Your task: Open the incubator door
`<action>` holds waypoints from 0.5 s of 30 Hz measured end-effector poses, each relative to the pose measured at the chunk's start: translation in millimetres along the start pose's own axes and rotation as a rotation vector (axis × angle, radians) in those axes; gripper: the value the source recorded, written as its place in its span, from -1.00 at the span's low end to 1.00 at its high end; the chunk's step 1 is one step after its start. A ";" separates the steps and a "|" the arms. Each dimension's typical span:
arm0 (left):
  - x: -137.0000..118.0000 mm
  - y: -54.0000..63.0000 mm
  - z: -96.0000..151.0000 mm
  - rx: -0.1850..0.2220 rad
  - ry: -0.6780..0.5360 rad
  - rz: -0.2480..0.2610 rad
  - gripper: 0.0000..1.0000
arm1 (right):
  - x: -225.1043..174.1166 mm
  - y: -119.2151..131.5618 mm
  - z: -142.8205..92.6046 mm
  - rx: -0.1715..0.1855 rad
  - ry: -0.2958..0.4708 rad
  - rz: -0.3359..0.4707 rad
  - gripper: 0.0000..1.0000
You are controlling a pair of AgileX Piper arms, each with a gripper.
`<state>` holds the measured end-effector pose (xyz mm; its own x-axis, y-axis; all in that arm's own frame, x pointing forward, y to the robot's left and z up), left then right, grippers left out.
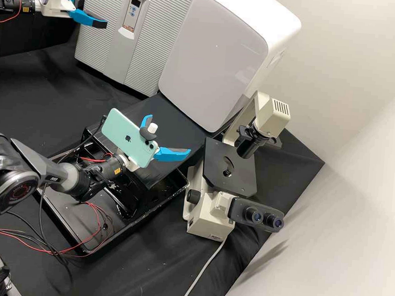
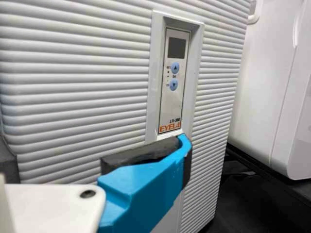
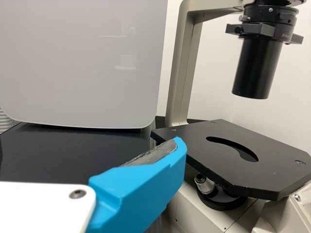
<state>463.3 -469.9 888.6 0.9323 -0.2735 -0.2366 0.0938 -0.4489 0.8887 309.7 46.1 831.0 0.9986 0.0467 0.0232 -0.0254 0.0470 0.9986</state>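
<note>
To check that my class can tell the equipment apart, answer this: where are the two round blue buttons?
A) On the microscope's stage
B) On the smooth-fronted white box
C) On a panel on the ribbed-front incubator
C: the buttons sit under the small dark display on the front of the ribbed incubator.

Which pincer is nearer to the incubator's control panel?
Left: the left pincer is in front of the incubator, near the panel; the right pincer is farther off, by the microscope.
</note>
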 end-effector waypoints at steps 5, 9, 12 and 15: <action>-0.2 0.5 -0.8 -0.019 0.007 0.012 -1.00 | 0.0 0.0 0.0 0.000 0.000 0.000 1.00; -0.2 0.5 -0.8 -0.019 0.007 0.012 -1.00 | 0.0 0.0 0.0 0.000 0.000 0.000 1.00; -0.4 0.0 -0.8 -0.020 0.008 0.011 -1.00 | 0.0 0.0 0.0 0.000 0.000 0.000 1.00; -0.9 -1.4 -1.6 -0.028 0.015 0.010 -1.00 | 0.0 0.0 0.0 0.000 0.000 0.000 1.00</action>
<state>462.9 -467.6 888.2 0.9383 -0.2650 -0.2223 0.0944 -0.4220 0.9017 309.7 46.1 831.0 0.9986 0.0467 0.0232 -0.0254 0.0470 0.9986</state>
